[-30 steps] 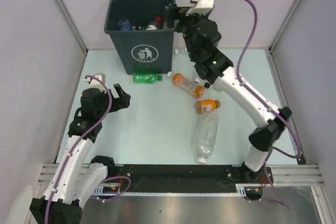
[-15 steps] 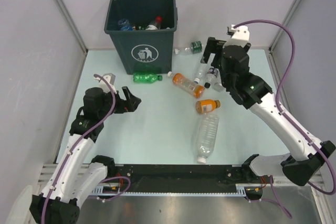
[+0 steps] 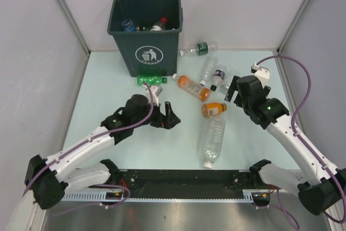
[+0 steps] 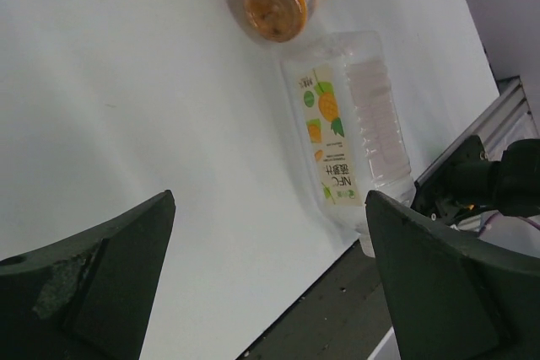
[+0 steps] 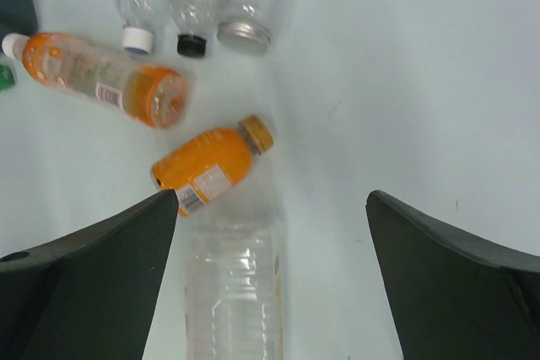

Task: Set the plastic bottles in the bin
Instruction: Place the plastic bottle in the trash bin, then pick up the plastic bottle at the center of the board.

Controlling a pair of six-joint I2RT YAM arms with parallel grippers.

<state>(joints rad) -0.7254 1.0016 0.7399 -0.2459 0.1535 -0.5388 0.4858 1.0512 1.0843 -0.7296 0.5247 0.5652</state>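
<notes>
The dark green-grey bin stands at the back left with several bottles inside. On the table lie a green bottle, a long orange bottle, a small orange bottle, a large clear bottle, three clear bottles and a green-labelled one. My left gripper is open and empty, left of the large clear bottle. My right gripper is open and empty, above the small orange bottle and the large clear bottle.
Grey walls close in the table on the left, back and right. A black rail runs along the near edge. The green bottle lies against the bin's foot. The green-labelled bottle lies beside the bin.
My right arm has swung from the bin's rim down to the right side of the table. My left arm has reached out from the left towards the table's middle.
</notes>
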